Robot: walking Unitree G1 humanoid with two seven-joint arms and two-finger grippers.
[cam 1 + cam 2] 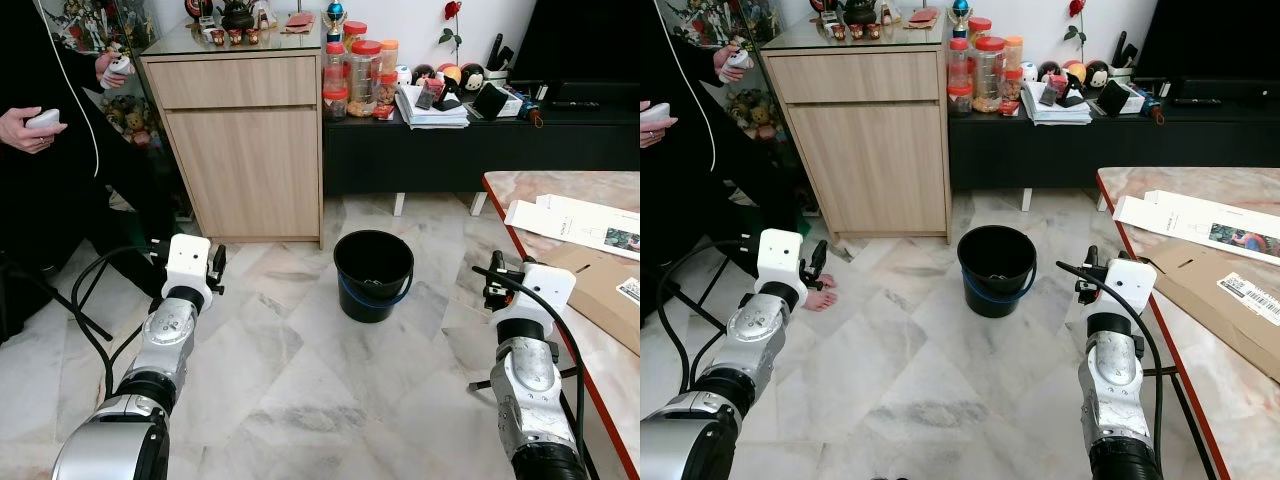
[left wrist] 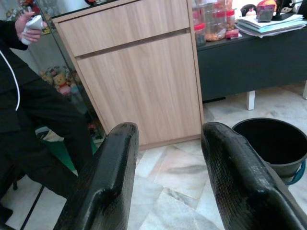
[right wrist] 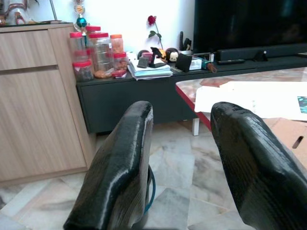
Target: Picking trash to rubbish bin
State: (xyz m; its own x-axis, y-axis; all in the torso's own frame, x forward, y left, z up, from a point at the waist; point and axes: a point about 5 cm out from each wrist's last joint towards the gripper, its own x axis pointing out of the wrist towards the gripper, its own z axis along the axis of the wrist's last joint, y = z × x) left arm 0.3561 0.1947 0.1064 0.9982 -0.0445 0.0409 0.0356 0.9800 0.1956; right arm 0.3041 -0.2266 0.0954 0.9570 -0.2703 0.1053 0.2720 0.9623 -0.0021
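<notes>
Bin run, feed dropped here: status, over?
Left gripper and right gripper open, empty. Bin ahead on floor, between them. Person at left, nothing blocking.

Pale marble tiles [image 1: 290, 380] with grey veining cover the floor, catching a soft even light. Against the white wall [image 1: 420, 25] stands a light wooden cabinet [image 1: 240, 140] with a drawer over a door, its glass top crowded with small ornaments. Beside it runs a low black TV bench [image 1: 470, 150] loaded with jars, papers and trinkets. On the right, a marble-topped table [image 1: 545, 195] with a red edge juts in.
</notes>
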